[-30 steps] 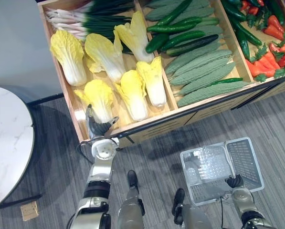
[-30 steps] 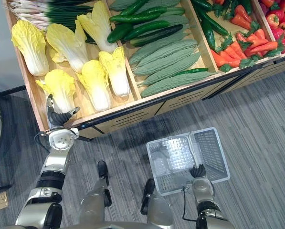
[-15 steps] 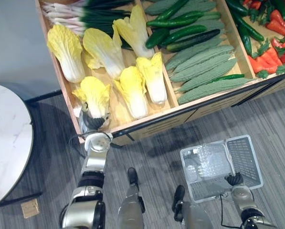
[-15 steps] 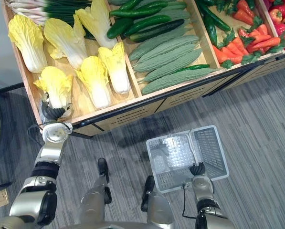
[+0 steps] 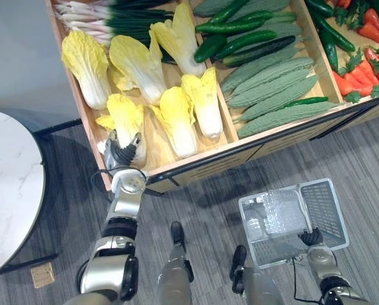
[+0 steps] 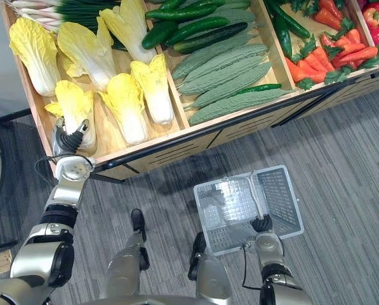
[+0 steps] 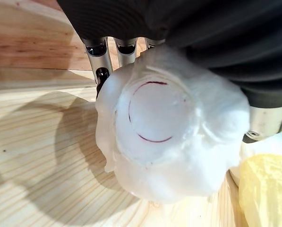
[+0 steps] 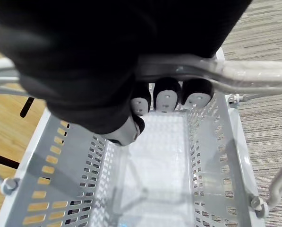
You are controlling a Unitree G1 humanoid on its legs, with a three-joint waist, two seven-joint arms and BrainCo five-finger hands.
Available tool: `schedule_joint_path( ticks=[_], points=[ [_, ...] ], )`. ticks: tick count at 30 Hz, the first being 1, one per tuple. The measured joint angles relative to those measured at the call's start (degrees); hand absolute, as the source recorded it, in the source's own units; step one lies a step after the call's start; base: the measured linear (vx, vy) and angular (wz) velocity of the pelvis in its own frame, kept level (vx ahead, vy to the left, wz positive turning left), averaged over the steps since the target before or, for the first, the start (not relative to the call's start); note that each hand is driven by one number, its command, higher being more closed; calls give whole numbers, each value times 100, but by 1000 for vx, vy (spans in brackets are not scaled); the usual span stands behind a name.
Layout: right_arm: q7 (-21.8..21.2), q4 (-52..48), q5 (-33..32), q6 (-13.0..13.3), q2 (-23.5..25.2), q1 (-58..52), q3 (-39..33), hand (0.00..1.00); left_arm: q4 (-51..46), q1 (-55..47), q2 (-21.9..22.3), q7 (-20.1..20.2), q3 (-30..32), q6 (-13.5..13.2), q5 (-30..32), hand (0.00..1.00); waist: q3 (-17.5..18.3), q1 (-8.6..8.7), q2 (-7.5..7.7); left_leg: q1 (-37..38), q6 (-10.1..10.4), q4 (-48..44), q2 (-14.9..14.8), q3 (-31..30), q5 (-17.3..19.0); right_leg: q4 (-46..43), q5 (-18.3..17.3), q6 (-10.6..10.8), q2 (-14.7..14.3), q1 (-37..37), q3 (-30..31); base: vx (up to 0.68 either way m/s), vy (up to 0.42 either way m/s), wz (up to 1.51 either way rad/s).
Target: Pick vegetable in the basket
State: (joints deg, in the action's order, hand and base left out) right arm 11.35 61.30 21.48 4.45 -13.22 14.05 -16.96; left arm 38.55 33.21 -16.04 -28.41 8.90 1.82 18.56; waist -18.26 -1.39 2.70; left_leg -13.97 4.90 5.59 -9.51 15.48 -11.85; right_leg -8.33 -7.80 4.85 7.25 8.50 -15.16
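1. Cabbage (image 5: 127,119), left eye view: it lies in the front-left corner of the wooden counter (image 5: 195,159), leafy end pointing away from the robot, just beside the other yellow cabbages (image 5: 176,117). The left hand (image 5: 126,154) sits on its white stem end. Bitter gourds (image 5: 272,95) and cucumbers (image 5: 246,41) fill the next compartment. A round white table (image 5: 8,190) stands off to the left.
2. Right eye view: the clear plastic basket (image 6: 284,203) is over the grey floor (image 6: 341,146), well apart from the cabbage and empty. The right hand (image 6: 261,223) is at its near edge.
3. Left wrist view: the cabbage's white stem end is pressed up against the palm. The fingers (image 7: 96,51) reach down on one side of it and the thumb (image 7: 263,124) is on the other, so the left hand is grasping the cabbage above the wooden compartment floor.
4. Right wrist view: the fingers (image 8: 165,98) are clenched round the basket's handle (image 8: 244,74), with the perforated basket hanging open beneath them.
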Motion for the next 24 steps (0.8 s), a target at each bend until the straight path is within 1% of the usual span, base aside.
schedule_joint_path(
  ticks=[5, 7, 11, 14, 17, 22, 24],
  points=[
    [-39, -3, 4, -4, -16, -1, -5, 100, 35, -41, 8, 28, 0, -13, -107, 100, -62, 31, -3, 114, 2, 1, 23, -23, 1, -26, -2, 4, 31, -114, -10, -6, 3, 0],
    [-48, -6, 4, -18, -39, -1, -20, 100, -136, -205, 15, 150, -15, -40, -257, 100, -62, 51, -4, 134, 2, 1, 59, -41, 1, -76, -11, 17, 74, -115, -15, -21, 28, 3],
    [-60, -5, 9, -39, -92, -18, -57, 100, -468, -554, 85, 329, -130, -51, -254, 100, -68, 96, -7, 228, 1, 1, 140, -79, 1, -85, -16, 47, 147, -227, -42, 3, 23, 7],
    [-61, -9, 51, -39, -157, -34, -68, 100, -827, -888, 239, 428, -159, -40, -231, 100, -71, 112, -24, 284, 1, 2, 200, -141, 2, -91, -24, 86, 191, -300, -61, -6, 21, 7],
    [-70, -20, 85, -34, -156, -41, -97, 100, -1217, -1098, 261, 453, -173, -31, -187, 100, -77, 108, -33, 278, -2, 3, 209, -209, 4, -89, -20, 92, 194, -318, -89, -7, 13, 6],
    [-86, -27, 99, -36, -157, -99, -206, 100, -1910, -1480, 343, 430, -163, -34, -12, 100, -71, 95, -50, 305, -3, 2, 224, -264, 4, -73, -21, 93, 187, -390, -155, 11, -1, 7],
    [-112, -20, 104, -28, -168, -120, -287, 100, -2331, -1565, 480, 361, -92, -31, 28, 100, -68, 85, -55, 306, -5, 1, 224, -261, 2, -87, -21, 93, 179, -391, -152, 0, 0, 0]
  ],
)
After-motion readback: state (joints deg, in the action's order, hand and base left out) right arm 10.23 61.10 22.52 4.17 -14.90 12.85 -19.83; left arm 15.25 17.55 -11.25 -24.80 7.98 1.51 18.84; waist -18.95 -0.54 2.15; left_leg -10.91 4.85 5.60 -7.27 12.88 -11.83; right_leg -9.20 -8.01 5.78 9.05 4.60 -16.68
